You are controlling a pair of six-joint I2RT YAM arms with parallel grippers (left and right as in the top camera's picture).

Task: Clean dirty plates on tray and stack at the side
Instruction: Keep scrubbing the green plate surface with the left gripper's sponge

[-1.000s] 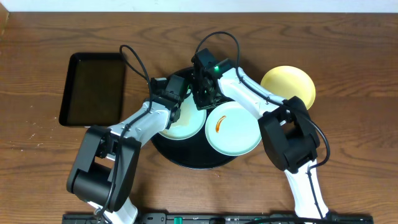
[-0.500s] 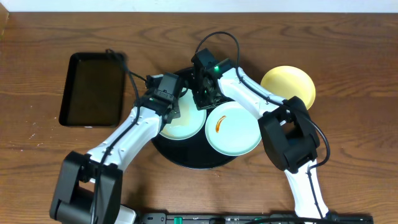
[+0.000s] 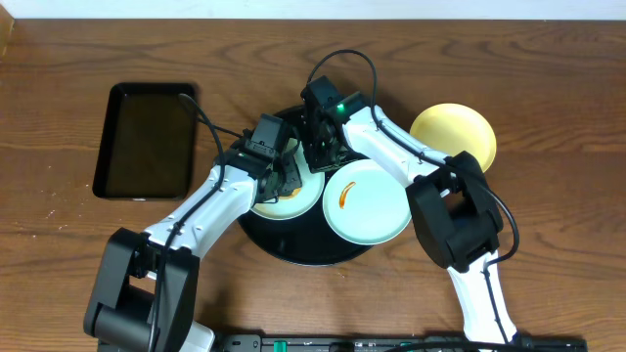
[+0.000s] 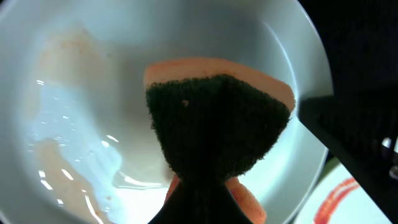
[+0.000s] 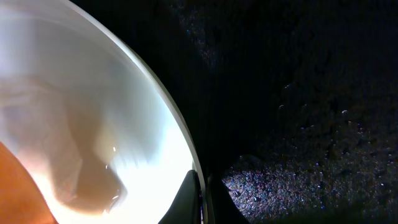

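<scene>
Left gripper [image 3: 282, 178] slides back over the plate [image 3: 296, 202], jaws clamped on the sponge [image 4: 217, 124]; right gripper [image 5: 203, 193], jaws pinching its rim, should steady it.

The gripper [image 5: 203, 198] pinches the plate [image 5: 87, 106] by its rim. Black tray [image 5: 298, 93] lies to the right, the orange edge of a sponge [image 5: 13, 186] lower left.

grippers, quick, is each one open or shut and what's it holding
left gripper: shut on the sponge, which is just above the plate.
right gripper: shut, pinching the rim of the same plate.
</scene>
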